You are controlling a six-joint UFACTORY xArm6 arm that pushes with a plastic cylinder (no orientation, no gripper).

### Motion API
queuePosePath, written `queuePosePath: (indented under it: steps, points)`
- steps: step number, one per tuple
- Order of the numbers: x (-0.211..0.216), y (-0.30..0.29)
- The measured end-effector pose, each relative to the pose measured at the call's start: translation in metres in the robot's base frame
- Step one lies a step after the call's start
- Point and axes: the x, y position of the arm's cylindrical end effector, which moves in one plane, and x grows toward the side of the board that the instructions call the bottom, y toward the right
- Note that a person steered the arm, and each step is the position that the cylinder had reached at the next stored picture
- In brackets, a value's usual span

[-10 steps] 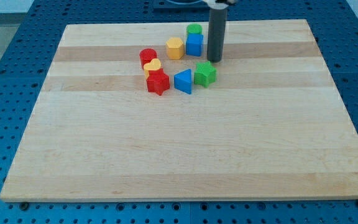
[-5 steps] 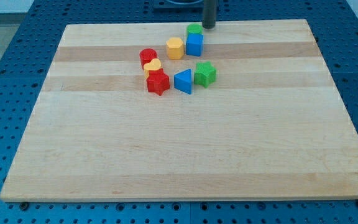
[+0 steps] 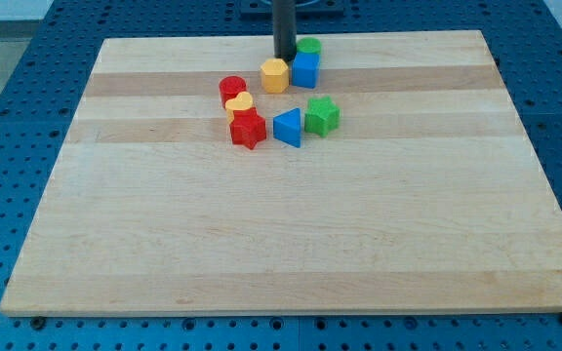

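Note:
My tip stands near the board's top edge, just above the yellow hexagonal block and left of the small green cylinder. The blue cube sits right of the tip, below the green cylinder. Whether the tip touches the yellow block I cannot tell. Lower down, a red cylinder, a small yellow block and a red star-like block cluster together. A blue triangular block and a green star-like block lie to their right.
The wooden board lies on a blue perforated table. All the blocks are gathered in the board's upper middle.
The tip went from beside the green star-like block up to the top edge, then left, and now stands above the yellow hexagonal block. The green cylinder has shifted slightly to the right; no other block has visibly moved.

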Motion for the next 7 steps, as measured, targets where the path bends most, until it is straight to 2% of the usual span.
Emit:
queuePosePath:
  steps: [2, 4, 5, 7]
  points:
    - [-0.011, 0.047]
    - [-0.028, 0.067]
    - [-0.026, 0.092]
    - [0.006, 0.076]
